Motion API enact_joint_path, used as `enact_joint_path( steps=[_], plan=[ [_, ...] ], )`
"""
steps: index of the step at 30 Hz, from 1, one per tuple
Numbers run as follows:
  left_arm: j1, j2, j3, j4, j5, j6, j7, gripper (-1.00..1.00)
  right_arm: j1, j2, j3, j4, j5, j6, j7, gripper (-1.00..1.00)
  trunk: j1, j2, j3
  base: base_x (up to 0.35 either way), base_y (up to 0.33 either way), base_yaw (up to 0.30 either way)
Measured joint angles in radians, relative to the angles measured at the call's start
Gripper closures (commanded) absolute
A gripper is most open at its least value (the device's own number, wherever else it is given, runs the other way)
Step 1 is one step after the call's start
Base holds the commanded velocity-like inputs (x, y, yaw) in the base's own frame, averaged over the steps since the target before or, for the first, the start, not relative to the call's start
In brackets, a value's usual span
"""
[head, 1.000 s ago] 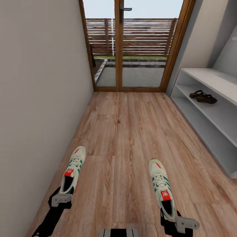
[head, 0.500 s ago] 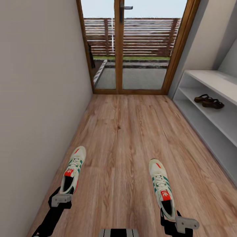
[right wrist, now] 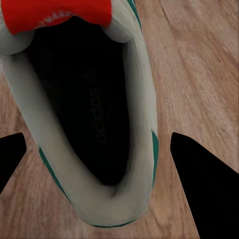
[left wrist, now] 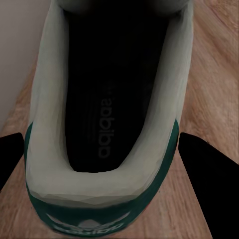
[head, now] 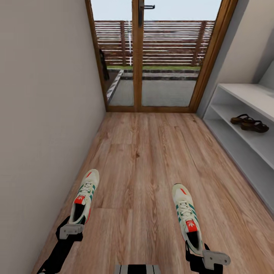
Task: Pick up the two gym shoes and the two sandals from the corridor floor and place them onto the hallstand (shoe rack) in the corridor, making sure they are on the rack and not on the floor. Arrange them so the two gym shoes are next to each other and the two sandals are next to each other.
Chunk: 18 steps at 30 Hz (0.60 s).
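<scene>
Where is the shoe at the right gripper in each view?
Head view: right shoe, lower right, heel at the right gripper.
Right wrist view: same shoe, heel opening facing the camera between the gripper's dark fingers.
Left wrist view: that is the other shoe.
Shared landmark: red tongue label.

white-green gym shoes (head: 84,196), brown sandals (head: 250,122)

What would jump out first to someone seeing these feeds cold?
Two white gym shoes with green stripes, carried toe-forward above the corridor floor: the left gym shoe in the left gripper, the right gym shoe in the right gripper, each clamped at the heel. Next, the two sandals lying side by side on a tier of the hallstand at the right, and the glass door straight ahead.
</scene>
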Motion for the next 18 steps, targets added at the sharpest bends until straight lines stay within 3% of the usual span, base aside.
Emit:
enact_joint_path(
  steps=[18],
  plan=[
    [0.0, 0.0, 0.0, 0.0, 0.0, 0.0, 0.0, 1.0, 0.0, 0.001, 0.005, 0.001, 0.0, 0.0, 0.0, 1.0, 0.0, 0.0, 0.0, 0.328, 0.0, 0.0]
  ],
)
